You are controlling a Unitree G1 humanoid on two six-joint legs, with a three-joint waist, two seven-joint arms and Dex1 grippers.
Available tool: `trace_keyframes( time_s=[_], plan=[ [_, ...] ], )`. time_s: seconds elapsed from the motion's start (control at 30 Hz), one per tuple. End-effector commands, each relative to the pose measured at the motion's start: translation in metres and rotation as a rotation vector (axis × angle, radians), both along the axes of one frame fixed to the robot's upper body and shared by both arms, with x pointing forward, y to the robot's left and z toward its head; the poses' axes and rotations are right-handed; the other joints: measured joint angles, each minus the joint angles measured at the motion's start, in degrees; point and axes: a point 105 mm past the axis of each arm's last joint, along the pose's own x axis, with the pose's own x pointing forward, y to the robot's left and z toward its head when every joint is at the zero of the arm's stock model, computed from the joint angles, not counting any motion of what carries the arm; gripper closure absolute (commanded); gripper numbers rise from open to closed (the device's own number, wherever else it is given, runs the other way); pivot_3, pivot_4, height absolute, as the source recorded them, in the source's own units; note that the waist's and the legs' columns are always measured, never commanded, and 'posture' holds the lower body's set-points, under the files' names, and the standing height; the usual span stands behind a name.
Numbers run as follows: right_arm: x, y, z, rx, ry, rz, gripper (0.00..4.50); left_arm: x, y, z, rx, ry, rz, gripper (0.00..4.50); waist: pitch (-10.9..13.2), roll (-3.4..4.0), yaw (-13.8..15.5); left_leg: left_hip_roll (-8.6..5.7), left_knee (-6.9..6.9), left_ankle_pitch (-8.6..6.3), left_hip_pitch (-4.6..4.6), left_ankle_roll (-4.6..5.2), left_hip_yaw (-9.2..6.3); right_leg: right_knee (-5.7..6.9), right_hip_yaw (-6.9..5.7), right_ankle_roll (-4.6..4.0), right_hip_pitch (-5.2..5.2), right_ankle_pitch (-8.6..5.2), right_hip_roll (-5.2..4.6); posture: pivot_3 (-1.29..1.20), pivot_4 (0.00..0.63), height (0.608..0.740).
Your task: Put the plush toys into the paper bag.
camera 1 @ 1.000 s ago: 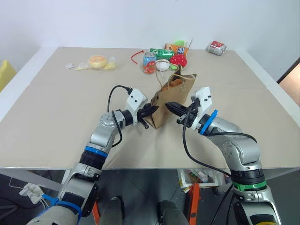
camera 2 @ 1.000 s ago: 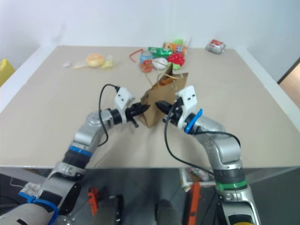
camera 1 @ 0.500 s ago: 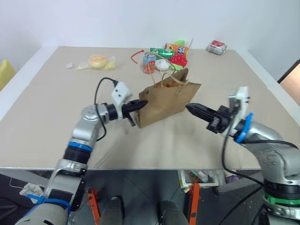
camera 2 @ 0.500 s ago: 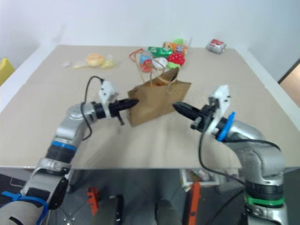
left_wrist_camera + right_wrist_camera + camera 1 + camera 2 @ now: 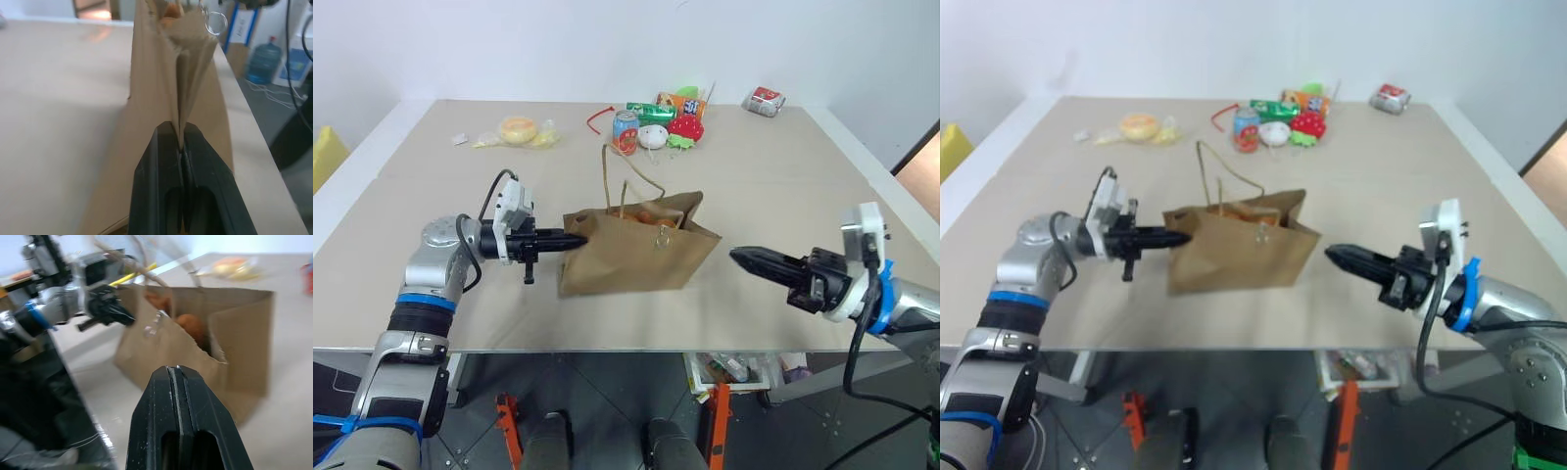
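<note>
While the beige table (image 5: 431, 211) spread across most of the head view, the paper bag (image 5: 636, 257) stood just below its middle, upright and broadside to the camera, with its thin cord handles (image 5: 625, 184) rising above the open mouth. My left gripper (image 5: 579, 239) reached in level from the left of the frame, and its two black fingers were pressed tight on the bag's folded left edge; the left wrist view showed the paper crease pinched between them (image 5: 182, 147). My right gripper (image 5: 741, 257) hung at the lower right of the frame, pointing toward the bag but apart from its right side, its fingers closed flat together with nothing between them, as the right wrist view also showed (image 5: 177, 377). Inside the bag's mouth an orange-brown plush toy (image 5: 191, 326) sat against the inner wall, with a second patch of the same colour beside it; I could not tell whether that was another toy. At the upper middle of the head view, well behind the bag, lay a cluster of small things: a drink can (image 5: 625, 132), a small white round toy (image 5: 653, 136), a red strawberry toy (image 5: 685, 126) with green leaves, and a green bottle (image 5: 651, 110). A yellowish packet (image 5: 518, 129) lay at the upper left and a crushed red can (image 5: 765, 100) at the upper right.
</note>
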Motion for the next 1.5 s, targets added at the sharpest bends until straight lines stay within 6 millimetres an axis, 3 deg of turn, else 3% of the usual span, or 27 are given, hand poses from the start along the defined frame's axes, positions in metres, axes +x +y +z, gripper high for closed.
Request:
trace_keyframes(
  time_s=[0.03,0.3,0.33,0.4,0.5,0.53,0.6,0.8,1.0,1.1,1.33,1.5],
  plan=[
    [-0.024,0.035,-0.009,-0.048,0.022,0.151,4.5,0.015,0.001,-0.001,0.046,-0.099,0.027,4.45,0.0,0.0,0.01,0.0,0.0,0.0,0.01,0.0,0.0,0.0,-0.01,0.0,0.0,0.0,0.0,0.0,0.15,0.74],
    [-0.032,0.039,-0.019,-0.114,0.041,0.179,4.5,0.03,0.0,0.009,0.044,-0.17,0.055,4.45,0.0,-0.02,0.14,0.0,0.04,0.0,-0.05,0.0,0.0,-0.01,-0.02,0.02,0.0,-0.01,-0.02,0.0,0.15,0.74],
    [-0.032,0.038,-0.019,-0.116,0.04,0.173,4.5,0.03,0.0,0.009,0.043,-0.159,0.057,4.05,0.0,-0.02,0.15,0.0,0.04,0.0,-0.05,0.01,0.0,-0.01,-0.02,0.02,-0.01,-0.01,-0.02,0.0,0.15,0.74],
    [-0.03,0.037,-0.019,-0.116,0.039,0.165,4.5,0.028,-0.001,0.007,0.037,-0.106,0.03,3.72,0.0,-0.02,0.15,0.0,0.04,0.0,-0.04,0.0,0.0,0.0,-0.03,0.02,-0.01,-0.01,-0.01,0.0,0.15,0.74],
    [-0.028,0.036,-0.02,-0.119,0.038,0.159,4.5,0.025,-0.004,0.008,0.017,-0.094,0.007,2.87,0.0,-0.02,0.14,0.01,0.04,0.0,-0.04,0.01,-0.01,0.0,-0.03,0.01,-0.01,0.0,0.0,0.0,0.15,0.74],
    [-0.027,0.035,-0.02,-0.119,0.038,0.155,4.5,0.026,-0.004,0.011,0.006,-0.11,0.021,2.75,0.0,-0.02,0.13,0.01,0.03,0.0,-0.04,0.01,-0.01,0.0,-0.03,0.02,-0.01,0.0,0.0,0.0,0.15,0.74],
    [-0.025,0.033,-0.019,-0.115,0.037,0.149,4.5,0.031,-0.002,0.024,-0.041,-0.135,0.066,2.06,0.0,-0.02,0.12,0.01,0.03,0.0,-0.04,0.0,-0.01,0.0,-0.03,0.03,-0.01,-0.01,0.0,0.0,0.15,0.74],
    [-0.016,0.024,-0.011,-0.073,0.028,0.125,4.5,0.03,0.009,0.077,-0.238,0.046,0.104,2.06,0.03,-0.07,0.09,0.01,0.04,0.01,-0.06,0.01,-0.02,0.01,-0.03,0.07,-0.01,0.01,0.0,0.0,0.15,0.74],
    [0.0,0.003,-0.006,-0.042,0.032,0.057,4.5,0.003,0.02,0.1,-0.279,0.176,0.119,2.06,0.05,-0.1,-0.06,0.02,0.03,0.01,-0.04,0.01,-0.05,0.03,-0.03,0.09,0.0,-0.01,0.02,0.0,0.15,0.74],
    [0.009,-0.011,-0.006,-0.071,0.026,0.008,4.5,-0.007,0.035,0.094,-0.237,0.186,0.198,2.06,0.05,-0.1,-0.04,0.02,0.01,0.01,-0.02,0.01,-0.07,0.06,-0.04,0.11,0.01,-0.06,0.03,0.0,0.15,0.74],
    [0.017,-0.035,0.013,-0.105,-0.049,-0.058,4.5,-0.033,0.094,0.056,-0.098,0.188,0.531,2.06,0.07,-0.09,-0.64,0.06,-0.01,0.01,0.05,0.0,-0.08,0.14,-0.07,0.0,-0.03,-0.05,0.06,0.0,0.15,0.74],
    [0.012,-0.042,0.022,-0.109,-0.069,-0.069,4.5,-0.049,0.109,0.038,-0.093,0.238,0.628,2.06,0.15,-0.26,-0.44,0.08,-0.04,-0.02,0.11,-0.03,0.13,0.12,-0.12,-0.09,-0.02,-0.06,-0.16,0.0,0.15,0.74]
  ],
)
